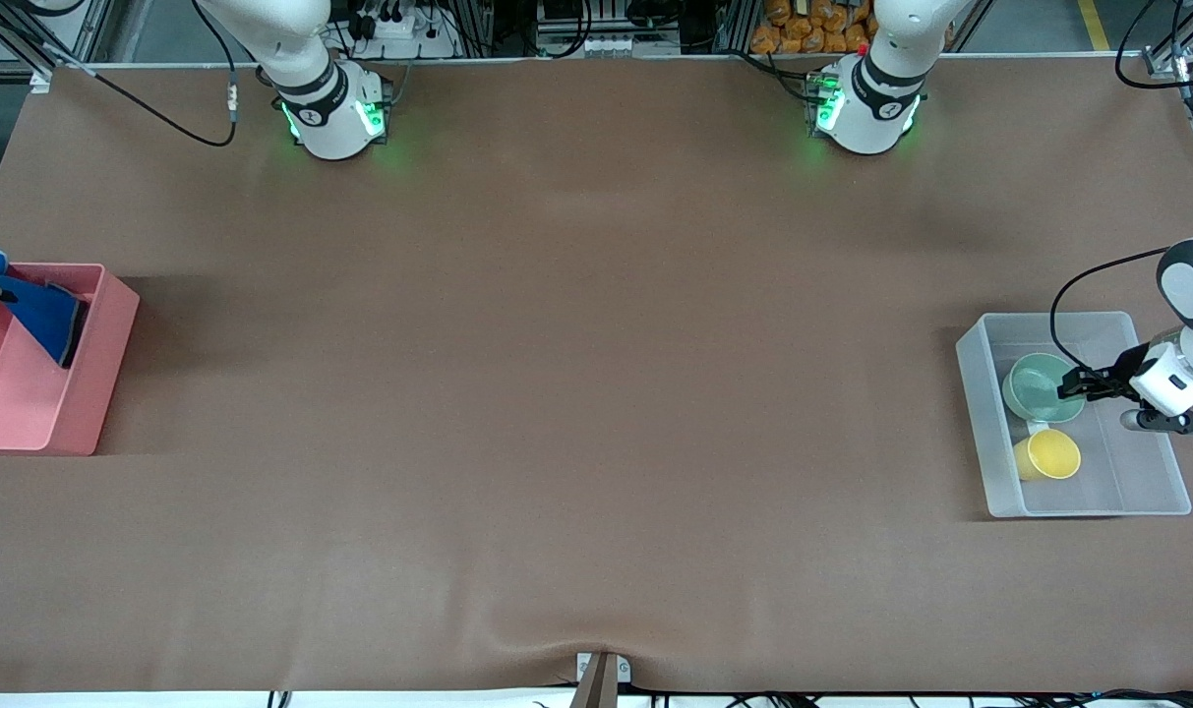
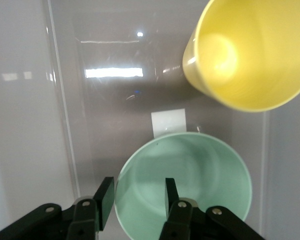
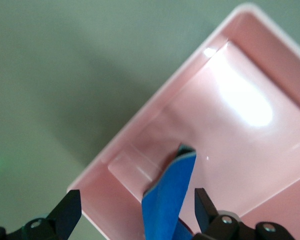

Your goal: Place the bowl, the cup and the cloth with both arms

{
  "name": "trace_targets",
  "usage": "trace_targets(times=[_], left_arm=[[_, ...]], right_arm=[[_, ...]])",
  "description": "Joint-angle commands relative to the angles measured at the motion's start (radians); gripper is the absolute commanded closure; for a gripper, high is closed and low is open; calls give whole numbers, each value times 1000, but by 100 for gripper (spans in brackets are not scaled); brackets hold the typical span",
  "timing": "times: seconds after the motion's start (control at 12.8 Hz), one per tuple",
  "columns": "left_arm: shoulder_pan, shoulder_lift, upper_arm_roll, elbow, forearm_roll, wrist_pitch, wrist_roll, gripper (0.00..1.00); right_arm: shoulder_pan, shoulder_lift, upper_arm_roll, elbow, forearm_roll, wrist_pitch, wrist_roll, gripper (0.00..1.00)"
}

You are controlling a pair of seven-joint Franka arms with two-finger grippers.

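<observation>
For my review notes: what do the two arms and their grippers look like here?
Both arms are white with black joint bands; their bases glow green. The left arm carries a black cable looping to its wrist, ending in the left gripper, black on a white mount. The right gripper is also black, with flat rectangular jaws and silver screws at the linkages.

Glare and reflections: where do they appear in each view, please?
Left wrist view: lamp reflections streak the clear bin's floor beside the cup, and the bowl looks soft. Right wrist view: a white glare patch sits on the pink bin's floor, past the cloth. Front view: even light, with green glow at both bases.
</observation>
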Motion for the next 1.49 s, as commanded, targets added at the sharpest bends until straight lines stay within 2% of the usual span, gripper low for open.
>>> trace_targets(times=[0.0,0.08,0.24,0.31,0.55,0.71,0.94,1.18,1.25,1.41], left_arm=[[-1,-42,-6,12,19,-54,0,46],[-1,-46,-8,26,19,-75,0,36],[-1,-47,-29,73,19,-132,-2,4],[-1,-53,-32,89,19,-149,-3,0],[-1,-73,-48,104,18,-151,-7,0],[-3,-110,-63,104,16,-152,-8,0],[-1,-167,-103,103,7,-155,-81,0],[-1,-217,-158,104,7,-224,-164,0],[-1,-231,-169,107,5,-244,-183,0],[-3,-257,-208,112,4,-287,-247,0]], right_arm=[[71,-61,-6,-8,13,-60,131,0],[102,-83,-6,-8,13,-92,194,0],[162,-126,-8,-8,10,-146,324,0],[191,-155,-8,-8,5,-179,402,0],[269,-241,-6,-11,-2,-262,611,0],[291,-308,24,-10,-25,-316,740,0],[355,-396,32,-11,-53,-342,933,0],[352,-501,97,-5,-82,-394,1056,0],[354,-520,113,7,-103,-422,1108,0],[352,-523,143,53,-88,-500,1268,0]])
